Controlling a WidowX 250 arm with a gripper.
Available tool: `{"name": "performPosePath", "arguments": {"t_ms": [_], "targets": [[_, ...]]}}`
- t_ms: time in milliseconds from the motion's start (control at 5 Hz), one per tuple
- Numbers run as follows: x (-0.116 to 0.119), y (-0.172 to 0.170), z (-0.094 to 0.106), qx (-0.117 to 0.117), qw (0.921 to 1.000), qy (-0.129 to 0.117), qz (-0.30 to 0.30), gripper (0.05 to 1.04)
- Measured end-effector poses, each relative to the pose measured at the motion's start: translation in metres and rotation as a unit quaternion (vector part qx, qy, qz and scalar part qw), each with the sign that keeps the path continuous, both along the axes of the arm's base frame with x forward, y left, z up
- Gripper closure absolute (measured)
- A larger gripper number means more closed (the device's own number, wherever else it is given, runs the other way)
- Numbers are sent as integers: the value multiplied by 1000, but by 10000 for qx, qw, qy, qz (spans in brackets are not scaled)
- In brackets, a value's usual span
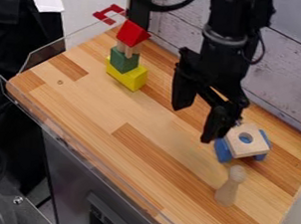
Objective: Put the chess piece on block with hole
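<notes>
The chess piece (230,187) stands, as it seems, upright on the wooden bench (88,95), in the lower right part of the view, near the block with hole (252,148) and apart from it. It is of pale, plain wood, with a round head, a thinner neck and a body which becomes wider toward the foot. The block is also of pale wood, and it lies over blue pieces (223,150); how these are formed underneath, I cannot tell, because the block covers them partly. Through the round hole some blue is seen. The gripper (193,123) hangs over the bench with its two fingers well spread, holding nothing, and one fingertip is seen just beside the block's corner. The black arm (226,36) is cut off by the top edge.
</notes>
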State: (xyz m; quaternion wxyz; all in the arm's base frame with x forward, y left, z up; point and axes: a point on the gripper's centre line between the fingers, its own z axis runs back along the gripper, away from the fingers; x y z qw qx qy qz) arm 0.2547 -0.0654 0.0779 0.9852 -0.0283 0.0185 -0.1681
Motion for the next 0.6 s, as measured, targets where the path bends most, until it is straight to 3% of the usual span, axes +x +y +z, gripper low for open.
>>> {"name": "performPosePath", "arguments": {"t_ms": [600], "targets": [[-14,-28,-3,-146,9996,172,-198,83]]}}
